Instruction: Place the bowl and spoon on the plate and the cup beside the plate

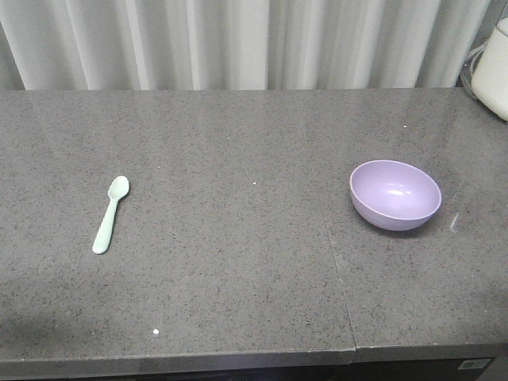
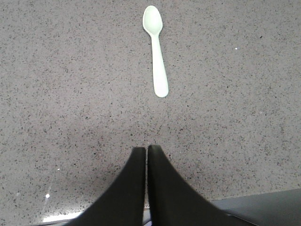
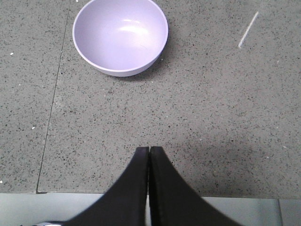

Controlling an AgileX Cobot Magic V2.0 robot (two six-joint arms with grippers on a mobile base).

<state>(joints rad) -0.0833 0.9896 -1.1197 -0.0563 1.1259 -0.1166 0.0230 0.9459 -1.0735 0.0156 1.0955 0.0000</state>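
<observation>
My left hand (image 2: 146,149) is pressed together, empty; the spoon (image 2: 158,56) lies ahead, apart, on the grey surface (image 1: 238,278). My right hand (image 3: 149,149) is the same, the bowl (image 3: 120,37) ahead, slightly left. Plate and cup I do not see. I judge nothing is begun; next a hand must spread and reach.

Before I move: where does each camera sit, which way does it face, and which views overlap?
Exterior front: raised before the counter, looking down and forward at the spoon, the bowl and a curtain behind; no robot part shows.
Left wrist: above the counter's near edge, looking down past the shut left hand at the spoon.
Right wrist: likewise, past the shut right hand at the bowl.
Shared: front and left wrist both show the spoon; front and right wrist, the bowl.
</observation>
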